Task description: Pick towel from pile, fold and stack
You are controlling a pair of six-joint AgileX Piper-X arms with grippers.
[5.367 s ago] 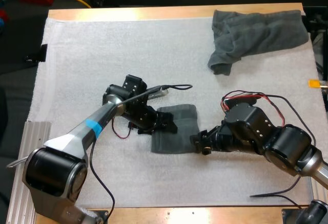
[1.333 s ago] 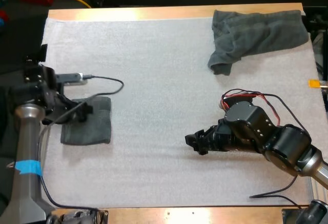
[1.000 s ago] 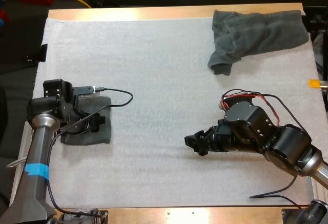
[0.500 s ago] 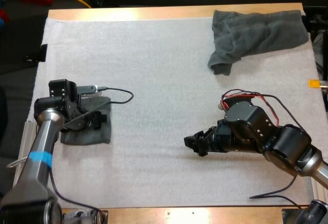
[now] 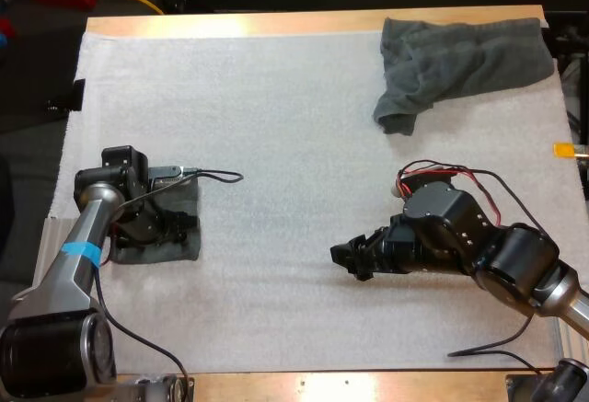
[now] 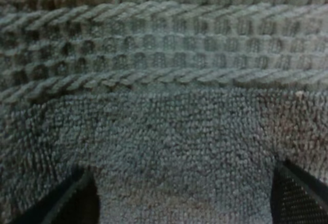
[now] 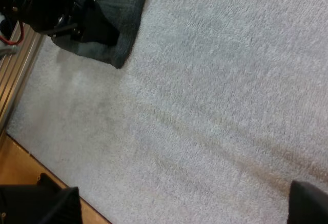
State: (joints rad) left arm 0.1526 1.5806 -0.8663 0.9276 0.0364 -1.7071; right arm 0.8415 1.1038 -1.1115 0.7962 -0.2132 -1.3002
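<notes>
Mat (image 5: pixel 294 144): folded towel (image 5: pixel 158 249) under left tool (image 5: pixel 179 223)

Bright, even light on the white mat (image 5: pixel 294 117), soft faint shadows, folded towel (image 6: pixel 164 131) dim up close

High camera: rear, facing forward-down over whole mat (image 5: pixel 294 98). Left wrist: very close on folded towel (image 6: pixel 164 147). Right wrist: low, oblique across mat (same towel in all three).

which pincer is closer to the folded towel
Left. The left pincer sits on the folded towel; the right pincer is over bare mat, well apart from it.
</notes>
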